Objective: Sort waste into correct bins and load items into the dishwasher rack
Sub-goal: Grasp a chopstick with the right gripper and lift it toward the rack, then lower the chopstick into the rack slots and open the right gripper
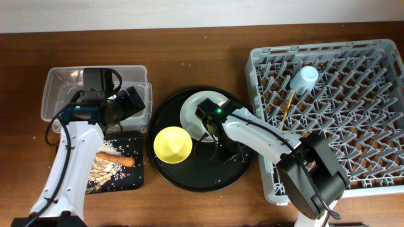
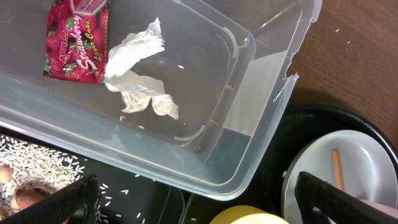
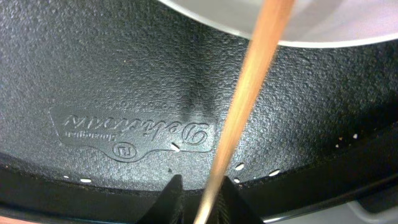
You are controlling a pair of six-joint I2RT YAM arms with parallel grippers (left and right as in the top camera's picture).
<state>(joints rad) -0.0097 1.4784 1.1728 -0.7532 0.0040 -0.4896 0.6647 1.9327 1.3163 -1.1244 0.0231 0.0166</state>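
Observation:
My left gripper [image 1: 129, 101] [image 2: 205, 208] is open and empty, above the near right corner of the clear tub [image 1: 60, 79] [image 2: 261, 93]. A red snack wrapper [image 2: 78, 37] and crumpled white paper [image 2: 137, 68] lie in the tub. My right gripper [image 1: 211, 126] [image 3: 202, 202] is closing on a wooden chopstick [image 3: 245, 106] over the round black tray [image 1: 189, 180] [image 3: 112, 68], next to the white plate [image 1: 192, 107] [image 2: 360, 155] [image 3: 336, 28]. The yellow bowl [image 1: 172, 144] [image 2: 249, 216] sits on that tray. A blue cup [image 1: 305, 78] and another chopstick [image 1: 287, 106] are in the grey rack [image 1: 372, 113]. The pink cup is partly in view.
The small black tray [image 1: 136, 176] [image 2: 143, 199] at the front left holds an orange-brown sausage stick [image 1: 117, 157], beige food scraps [image 1: 101, 171] and rice grains [image 2: 37, 163]. A chopstick [image 2: 337, 168] shows over the plate in the left wrist view.

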